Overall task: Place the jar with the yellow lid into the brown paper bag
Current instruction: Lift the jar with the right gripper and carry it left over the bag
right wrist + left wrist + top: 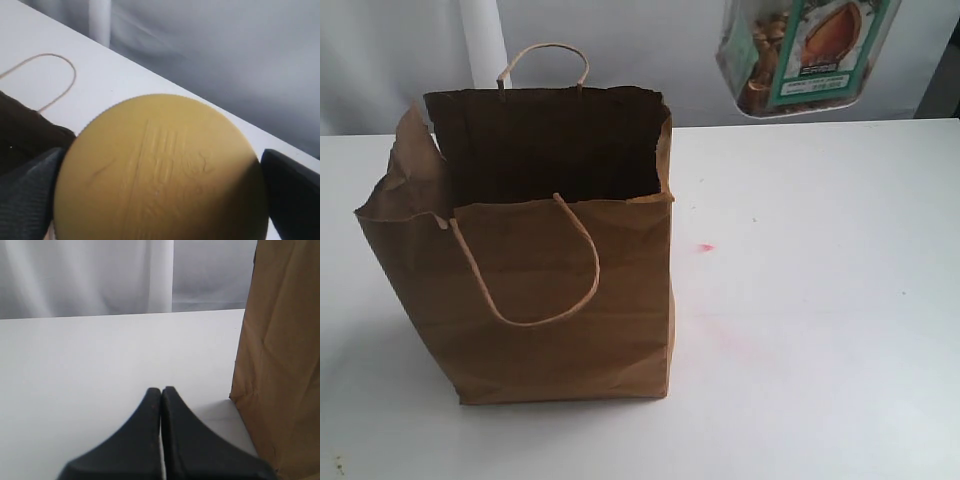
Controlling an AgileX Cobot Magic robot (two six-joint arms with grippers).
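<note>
The brown paper bag (560, 290) stands open on the white table, left of centre, with its dark inside showing. The yellow-lidded jar (805, 55) hangs in the air at the top right, above and to the right of the bag's mouth, and only its clear body and teal label show. In the right wrist view its yellow lid (160, 170) fills the space between the two dark fingers (292, 190) of my right gripper (160, 187), which is shut on it. My left gripper (161, 390) is shut and empty, low over the table beside the bag's side wall (280, 365).
The white table (820, 350) carries a small pink stain (705, 247) to the right of the bag. A white post (483, 40) and a grey curtain stand behind. One bag handle loop (60, 65) shows in the right wrist view.
</note>
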